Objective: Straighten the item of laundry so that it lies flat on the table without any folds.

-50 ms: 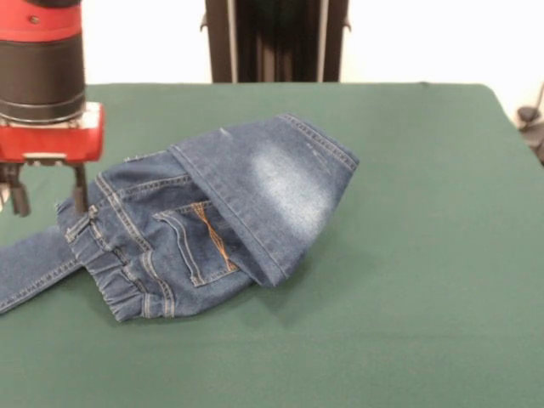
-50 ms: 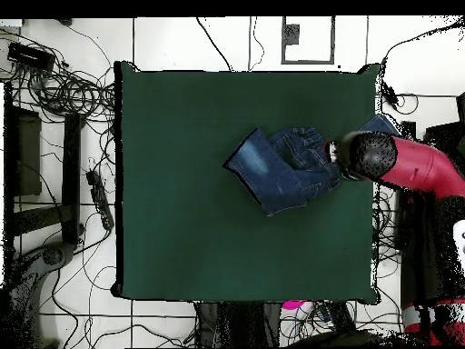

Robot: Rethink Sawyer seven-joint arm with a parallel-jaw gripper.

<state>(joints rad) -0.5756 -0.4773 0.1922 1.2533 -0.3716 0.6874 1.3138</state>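
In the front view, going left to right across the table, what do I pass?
Red and black claw hanging at the left edge → elasticated waistband → orange-stitched back pocket → folded-over faded leg → bare green table.

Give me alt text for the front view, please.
Blue denim jeans lie bunched on a green table, one leg folded over the seat. A red and black arm's tool hangs at their left edge, fingers apart.

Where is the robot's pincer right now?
In the front view the pincer hangs at the left edge, open, right by the jeans' waistband. From overhead, the arm covers it, at the jeans' right end near the table's right edge.
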